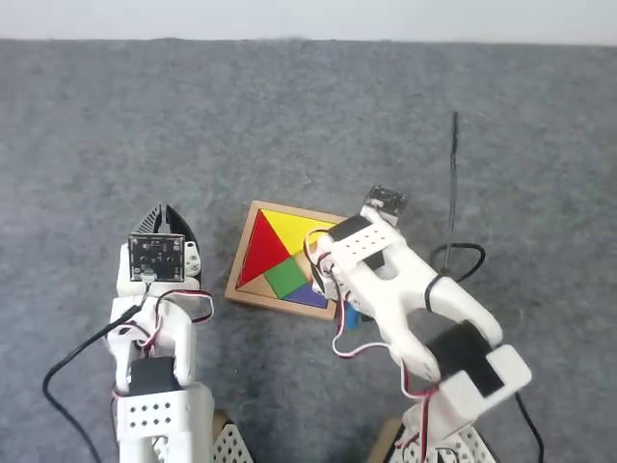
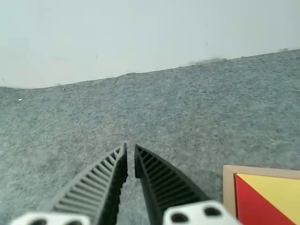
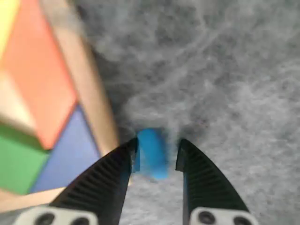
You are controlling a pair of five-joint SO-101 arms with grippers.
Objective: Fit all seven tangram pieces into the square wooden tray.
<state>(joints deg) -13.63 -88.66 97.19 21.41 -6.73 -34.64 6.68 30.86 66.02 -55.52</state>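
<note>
A grey, felt-like table [image 1: 96, 125] spreads across the high view. Two white arms stand at its near edge, with a square wooden tray [image 1: 273, 300] lying flat between them.

The left arm [image 1: 154, 376] is beside the tray's left side. Its black tool [image 2: 131, 147] is apart from the tray, with its fingers pressed almost together on nothing.

The right arm [image 1: 415, 299] leans over the tray's right side and hides part of it.

In the tray we see a red triangle [image 1: 260, 253] touching a yellow triangle [image 1: 294, 231]. Below them are a green square [image 1: 285, 278] and a purple piece [image 1: 310, 294].

The right tool [image 3: 157, 143] points down at the table just outside the tray's rim. Its fingers are spread on either side of a small blue piece [image 3: 151, 152], which lies on the table beside the tray.
</note>
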